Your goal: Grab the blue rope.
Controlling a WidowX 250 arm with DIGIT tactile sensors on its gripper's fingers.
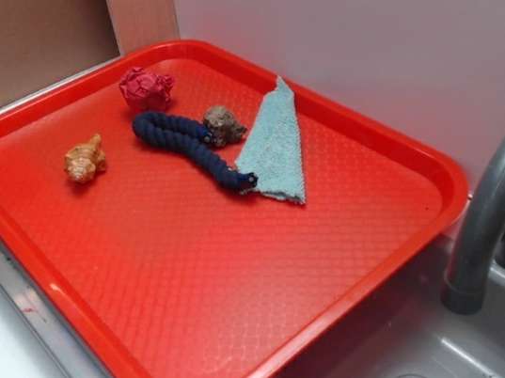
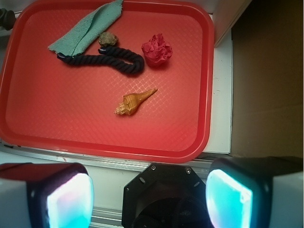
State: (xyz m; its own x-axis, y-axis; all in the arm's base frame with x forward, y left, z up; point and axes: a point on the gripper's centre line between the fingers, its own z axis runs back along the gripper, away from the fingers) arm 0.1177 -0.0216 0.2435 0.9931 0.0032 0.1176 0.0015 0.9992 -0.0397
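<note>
Wrist view shows your gripper (image 2: 149, 192) with its two fingers spread wide apart and nothing between them, hovering over the near rim of the red tray (image 2: 28, 118). The blue rope (image 2: 107, 60) lies ahead and a little left of centre, toward the far side of the tray, beyond the orange seashell (image 2: 134, 101). Its long axis runs across your view, left to right, hooking back at the right end near the crumpled pink paper (image 2: 156, 49). A small brown rock (image 2: 108, 38) and the teal cloth (image 2: 88, 28) sit right against its far side, so aim mid-length.
</note>
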